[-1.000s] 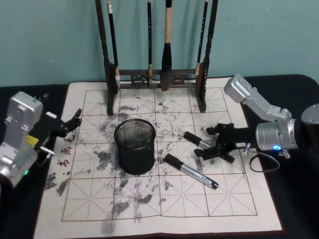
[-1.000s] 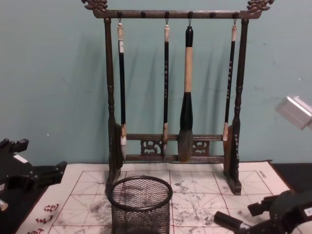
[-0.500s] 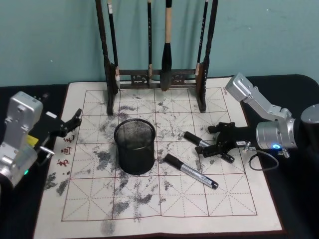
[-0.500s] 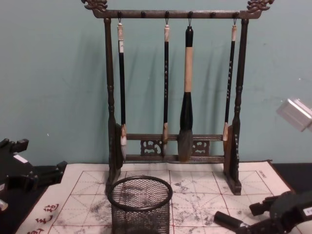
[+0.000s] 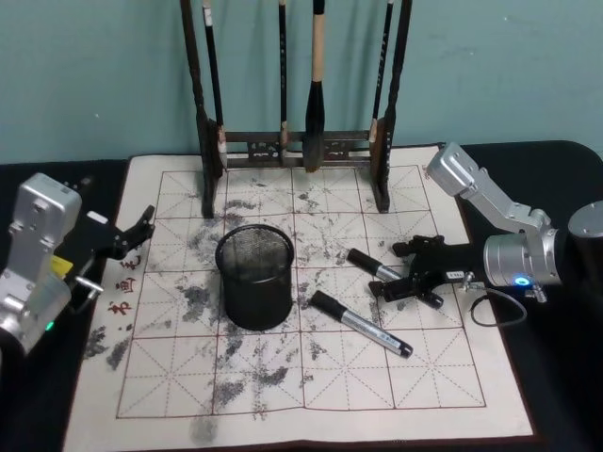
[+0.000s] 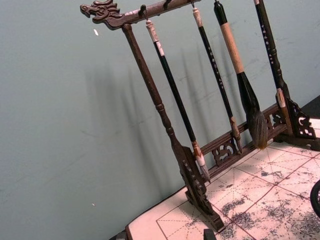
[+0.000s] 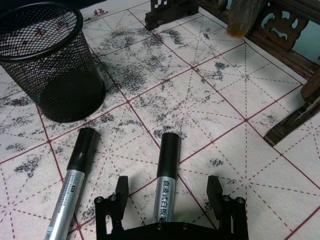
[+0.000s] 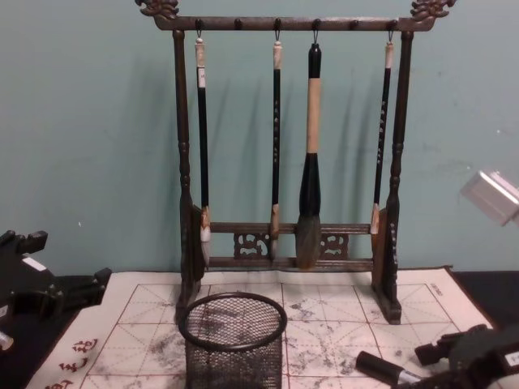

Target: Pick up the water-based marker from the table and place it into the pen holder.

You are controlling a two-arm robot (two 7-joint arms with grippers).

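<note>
Reaching to grasp: right gripper (image 7: 167, 186), jaws wide, straddles the farther marker (image 7: 168, 150) lying on the mat (image 5: 311, 386) right of the holder (image 5: 254, 278); next, close squarely and lift; left gripper (image 5: 139, 234) parked left

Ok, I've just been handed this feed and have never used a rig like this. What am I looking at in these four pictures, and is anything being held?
It is a robot with two arms. The head view looks down from above, the chest view looks across from lower down, and each wrist view rides on one arm. On the gridded, ink-stained mat stand a black mesh pen holder and, at the back, a wooden brush rack with hanging brushes. Two markers lie to the holder's right: the far marker and the near marker. The right hand is open, low over the mat, with one finger on each side of the far marker, not closed on it. The left hand is open and parked at the mat's left edge. Nothing is held.
</note>
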